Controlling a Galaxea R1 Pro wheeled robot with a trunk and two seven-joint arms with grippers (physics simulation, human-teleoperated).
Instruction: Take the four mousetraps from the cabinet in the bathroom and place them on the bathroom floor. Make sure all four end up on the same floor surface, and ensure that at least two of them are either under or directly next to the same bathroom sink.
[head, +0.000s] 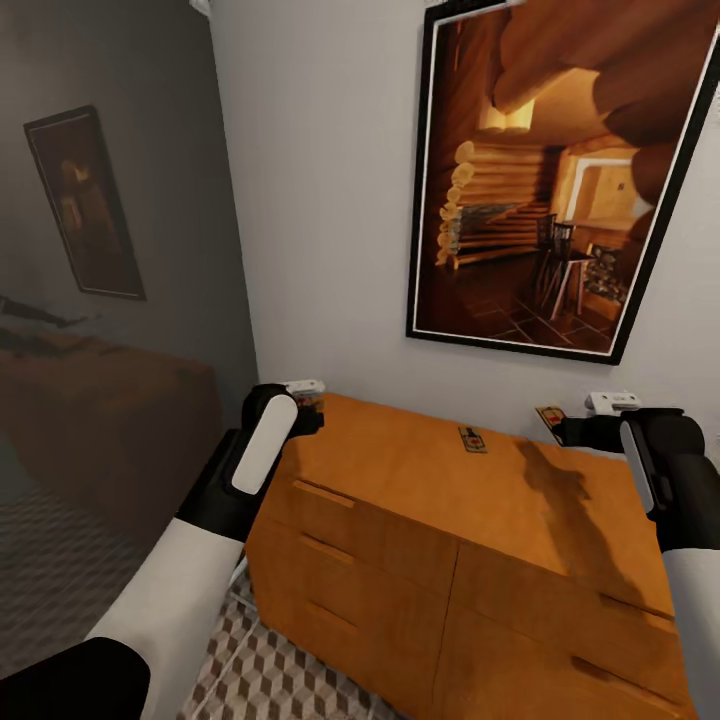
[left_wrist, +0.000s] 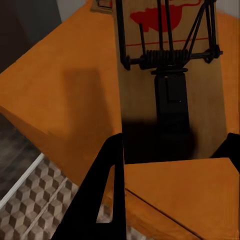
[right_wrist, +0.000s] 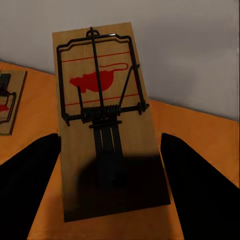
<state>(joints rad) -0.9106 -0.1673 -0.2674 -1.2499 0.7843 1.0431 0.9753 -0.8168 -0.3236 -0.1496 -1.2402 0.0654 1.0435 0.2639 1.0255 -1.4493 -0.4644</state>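
Note:
The orange-brown cabinet (head: 400, 480) stands against the wall, with drawer fronts facing me. My left gripper (head: 308, 410) is at the top's back left corner, shut on a mousetrap (left_wrist: 170, 50) that sits between its fingers (left_wrist: 107, 200). My right gripper (head: 568, 428) is near the back right, shut on another mousetrap (right_wrist: 100, 80) that is tilted up off the cabinet top (right_wrist: 200, 125). A third mousetrap (head: 472, 438) lies flat on the top between the two grippers and appears beside the right gripper (right_wrist: 7, 100). Cube-patterned bathroom floor (head: 260, 670) shows below. The sink is out of view.
A large framed picture (head: 560, 180) of a log cabin hangs on the white wall just behind the cabinet. A dark, reflective wall panel (head: 100, 300) runs along the left. Floor tiles (left_wrist: 35, 200) lie at the cabinet's left end.

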